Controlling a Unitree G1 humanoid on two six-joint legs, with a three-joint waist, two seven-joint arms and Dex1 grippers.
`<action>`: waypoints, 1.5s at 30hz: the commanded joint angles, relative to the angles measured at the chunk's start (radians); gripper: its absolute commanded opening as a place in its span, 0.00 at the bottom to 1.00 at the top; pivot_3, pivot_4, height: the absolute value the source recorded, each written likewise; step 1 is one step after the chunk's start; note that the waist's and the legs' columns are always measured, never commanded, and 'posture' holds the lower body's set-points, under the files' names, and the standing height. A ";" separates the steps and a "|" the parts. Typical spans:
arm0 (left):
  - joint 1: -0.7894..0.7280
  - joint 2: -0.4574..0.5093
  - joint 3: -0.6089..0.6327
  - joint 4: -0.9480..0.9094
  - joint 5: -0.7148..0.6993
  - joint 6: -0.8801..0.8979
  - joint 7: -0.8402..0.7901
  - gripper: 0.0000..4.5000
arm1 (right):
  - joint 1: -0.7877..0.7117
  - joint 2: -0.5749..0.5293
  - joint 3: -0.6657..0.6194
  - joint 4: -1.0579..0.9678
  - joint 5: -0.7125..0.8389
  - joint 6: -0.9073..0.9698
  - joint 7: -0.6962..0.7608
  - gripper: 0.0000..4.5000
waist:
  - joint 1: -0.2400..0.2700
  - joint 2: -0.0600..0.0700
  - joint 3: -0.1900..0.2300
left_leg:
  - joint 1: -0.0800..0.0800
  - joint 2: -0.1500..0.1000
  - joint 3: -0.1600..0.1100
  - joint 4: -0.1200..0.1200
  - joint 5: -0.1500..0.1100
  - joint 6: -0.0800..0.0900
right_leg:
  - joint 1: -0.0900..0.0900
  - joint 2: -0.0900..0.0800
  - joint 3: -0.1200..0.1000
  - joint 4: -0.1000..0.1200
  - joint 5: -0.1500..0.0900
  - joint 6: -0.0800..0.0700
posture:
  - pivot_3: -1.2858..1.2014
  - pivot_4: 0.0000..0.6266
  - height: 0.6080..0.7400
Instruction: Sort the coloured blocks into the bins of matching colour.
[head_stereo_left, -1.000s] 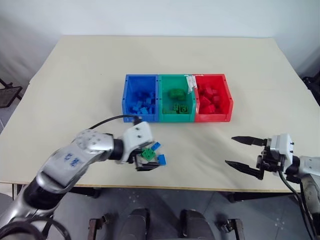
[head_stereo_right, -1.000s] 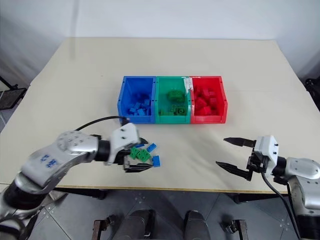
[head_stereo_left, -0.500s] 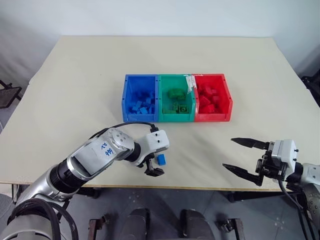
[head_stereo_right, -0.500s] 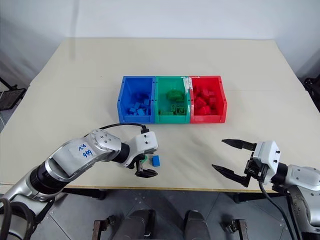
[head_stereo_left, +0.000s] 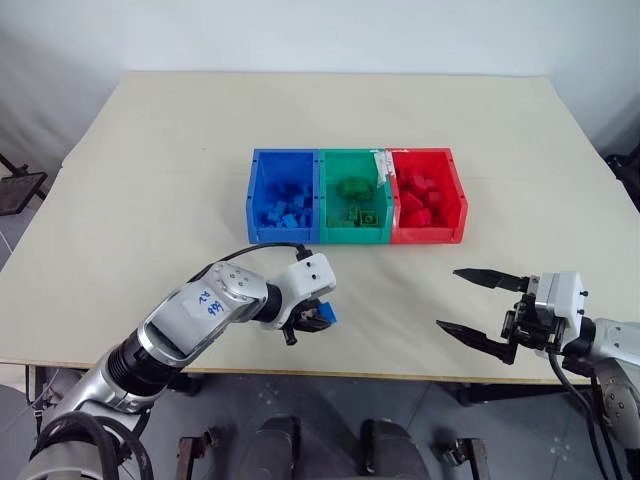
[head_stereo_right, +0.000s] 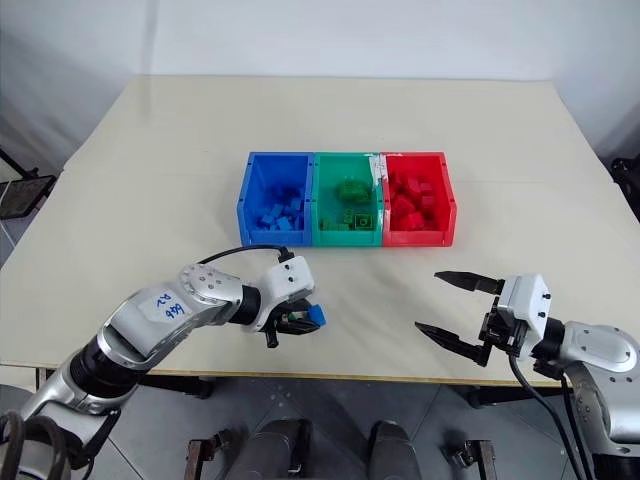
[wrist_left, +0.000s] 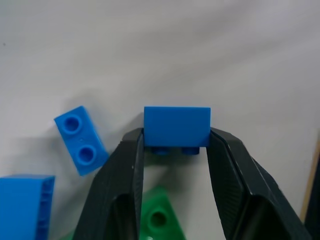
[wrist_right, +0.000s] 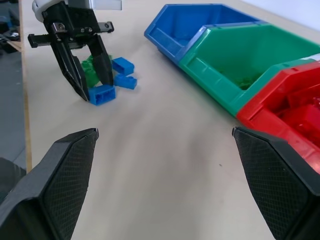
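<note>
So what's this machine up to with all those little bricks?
It is sorting small plastic studded bricks by colour. Its left pincer has closed on a blue brick near the table's front edge, where more blue bricks and a green brick lie loose. The joined blue bin, green bin and red bin already hold bricks. The right pincer hangs open and empty.

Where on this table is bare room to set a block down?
Bare: the table left of the blue bin, behind the bins, and between the red bin and the right hand. Crowded: loose blocks around the left hand.
</note>
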 joint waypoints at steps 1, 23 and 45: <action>0.023 0.013 0.174 0.007 -0.055 -0.120 -0.056 0.33 | -0.024 0.020 -0.005 -0.022 0.038 0.017 -0.018 1.00 | -0.001 0.000 0.000 | 0.000 0.000 0.000 0.001 0.000 0.000 | 0.000 0.000 0.000 0.000 0.000 0.000 | 0.52 0.24 1.00; -0.142 -0.098 0.464 0.604 0.070 -0.676 -0.003 0.33 | -0.178 0.173 0.053 -0.044 0.062 0.034 -0.137 1.00 | 0.018 0.000 0.000 | -0.002 -0.006 -0.001 0.005 0.001 0.001 | -0.001 -0.001 -0.002 0.002 0.002 0.003 | 0.52 0.24 1.00; 0.359 0.185 0.762 0.417 -0.038 -0.873 -0.319 0.99 | -0.217 0.084 0.119 0.013 0.030 0.022 0.017 1.00 | -0.030 0.000 0.000 | -0.002 0.000 -0.001 0.000 0.000 0.000 | -0.003 -0.001 -0.001 0.006 0.001 0.001 | 0.52 0.24 1.00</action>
